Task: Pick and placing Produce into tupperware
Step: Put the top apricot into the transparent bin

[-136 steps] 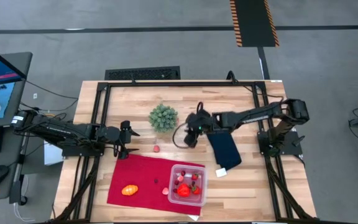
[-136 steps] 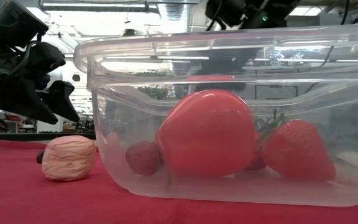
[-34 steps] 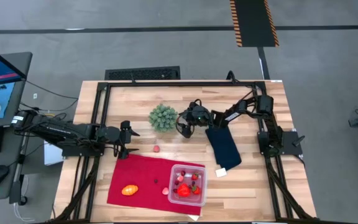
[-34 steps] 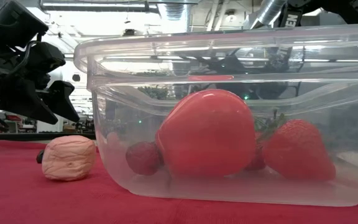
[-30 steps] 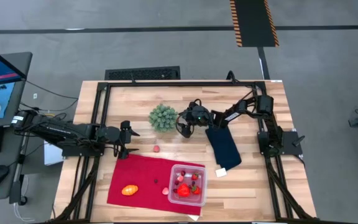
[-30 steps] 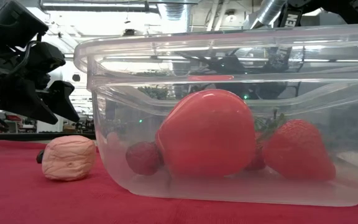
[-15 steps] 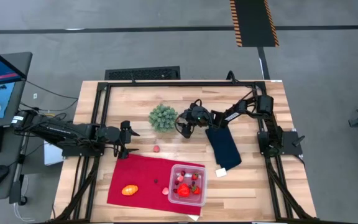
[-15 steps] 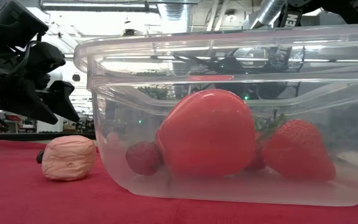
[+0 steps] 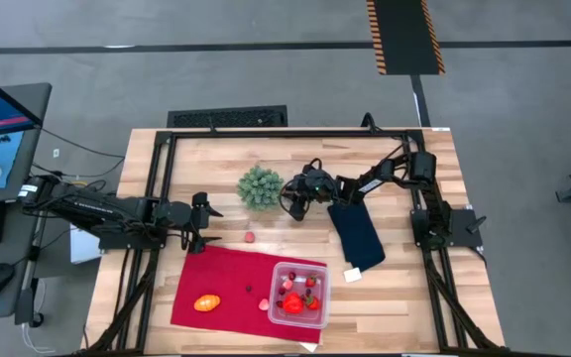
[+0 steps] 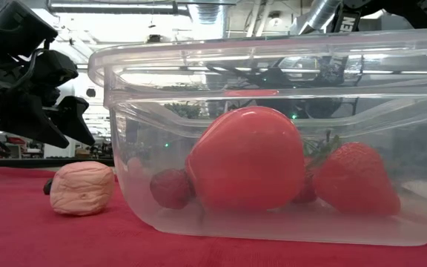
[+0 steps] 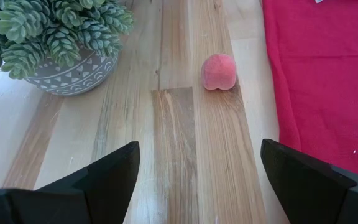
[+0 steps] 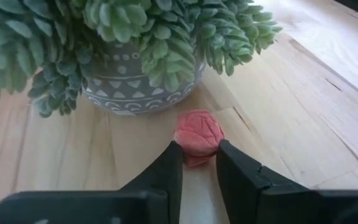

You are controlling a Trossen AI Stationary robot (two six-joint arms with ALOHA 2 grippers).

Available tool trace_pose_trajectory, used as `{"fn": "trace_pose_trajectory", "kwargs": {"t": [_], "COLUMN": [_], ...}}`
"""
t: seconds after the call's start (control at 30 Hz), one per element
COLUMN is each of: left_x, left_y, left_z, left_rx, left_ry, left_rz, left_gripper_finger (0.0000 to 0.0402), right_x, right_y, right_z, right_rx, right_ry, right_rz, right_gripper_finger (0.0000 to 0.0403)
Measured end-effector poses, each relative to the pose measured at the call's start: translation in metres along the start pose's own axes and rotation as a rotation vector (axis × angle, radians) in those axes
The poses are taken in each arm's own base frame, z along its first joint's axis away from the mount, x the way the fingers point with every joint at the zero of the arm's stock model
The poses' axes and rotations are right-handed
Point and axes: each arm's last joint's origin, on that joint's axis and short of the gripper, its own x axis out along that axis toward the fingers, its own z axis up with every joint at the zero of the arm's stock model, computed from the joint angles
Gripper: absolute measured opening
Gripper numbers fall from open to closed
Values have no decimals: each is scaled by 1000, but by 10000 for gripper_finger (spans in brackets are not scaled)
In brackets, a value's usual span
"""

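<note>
Closing on the small pink rosebud-like piece [image 12: 199, 134] is best finished squarely, so it is not squeezed out towards the potted succulent [image 9: 261, 186] just beside it. At nine o'clock the left hand [image 9: 203, 223] is held spread and idle, a pink peach [image 11: 219, 71] ahead. At centre the right hand [image 12: 196, 163] has its fingers pressed against the piece's sides. At six o'clock the clear tupperware [image 9: 299, 295] holds red produce.

Wooden table [image 9: 226, 159] — red cloth [image 9: 228, 280], potted succulent [image 9: 260, 186]
</note>
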Motion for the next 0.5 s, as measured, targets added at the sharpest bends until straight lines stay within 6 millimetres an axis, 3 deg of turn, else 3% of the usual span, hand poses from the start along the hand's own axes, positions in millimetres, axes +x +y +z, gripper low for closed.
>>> {"fn": "trace_pose_trajectory", "kwargs": {"t": [0.5], "left_x": [0], "left_y": [0], "left_z": [0], "left_rx": [0], "left_ry": [0], "left_rz": [0], "left_gripper_finger": [326], "right_x": [0], "right_y": [0], "right_z": [0], "right_rx": [65], "right_ry": [5], "right_rz": [2], "right_gripper_finger": [113]}}
